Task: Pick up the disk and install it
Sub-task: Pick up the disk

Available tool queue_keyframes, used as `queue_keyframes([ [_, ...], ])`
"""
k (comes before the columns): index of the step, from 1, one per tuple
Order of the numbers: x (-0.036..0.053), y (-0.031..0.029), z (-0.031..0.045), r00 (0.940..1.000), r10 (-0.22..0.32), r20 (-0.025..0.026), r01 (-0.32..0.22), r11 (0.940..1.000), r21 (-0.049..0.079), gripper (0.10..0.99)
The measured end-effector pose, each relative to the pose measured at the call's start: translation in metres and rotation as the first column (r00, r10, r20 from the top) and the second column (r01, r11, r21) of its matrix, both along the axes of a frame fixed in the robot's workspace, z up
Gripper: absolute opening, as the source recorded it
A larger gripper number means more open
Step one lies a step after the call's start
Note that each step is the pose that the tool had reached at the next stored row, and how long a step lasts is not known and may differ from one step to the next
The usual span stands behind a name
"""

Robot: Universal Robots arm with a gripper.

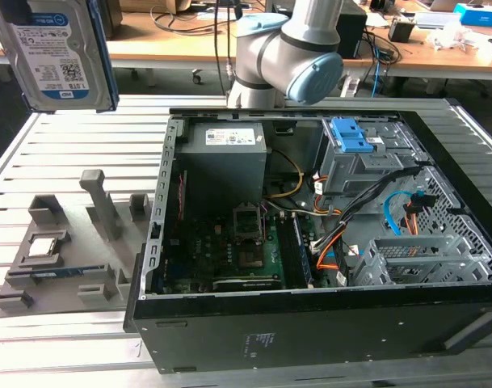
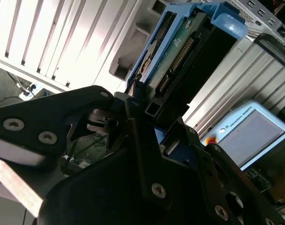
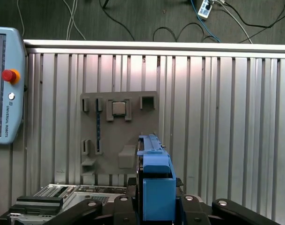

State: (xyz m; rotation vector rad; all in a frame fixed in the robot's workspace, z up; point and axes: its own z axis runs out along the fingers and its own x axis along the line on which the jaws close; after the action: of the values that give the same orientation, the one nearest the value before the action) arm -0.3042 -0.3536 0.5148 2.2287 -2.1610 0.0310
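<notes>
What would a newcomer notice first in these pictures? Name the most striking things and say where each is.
The disk hangs in the air at the exterior view's upper left, label toward the camera; in the second wrist view the hand is clamped on its edge. The open case sits in the middle of the slatted table, a grey tray at the exterior view's left of it.
</notes>
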Motion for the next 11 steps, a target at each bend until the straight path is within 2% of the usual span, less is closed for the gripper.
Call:
queue_keyframes([
  [4, 0.0129, 0.0002, 0.0000, 1.0000, 0.000, 0.0000, 0.000, 1.0000, 0.000, 0.365],
  [5, 0.0194, 0.0003, 0.0000, 1.0000, 0.000, 0.0000, 0.000, 1.0000, 0.000, 0.365],
  [11, 0.0424, 0.0012, 0.0000, 1.0000, 0.000, 0.0000, 0.000, 1.0000, -0.001, 0.365],
])
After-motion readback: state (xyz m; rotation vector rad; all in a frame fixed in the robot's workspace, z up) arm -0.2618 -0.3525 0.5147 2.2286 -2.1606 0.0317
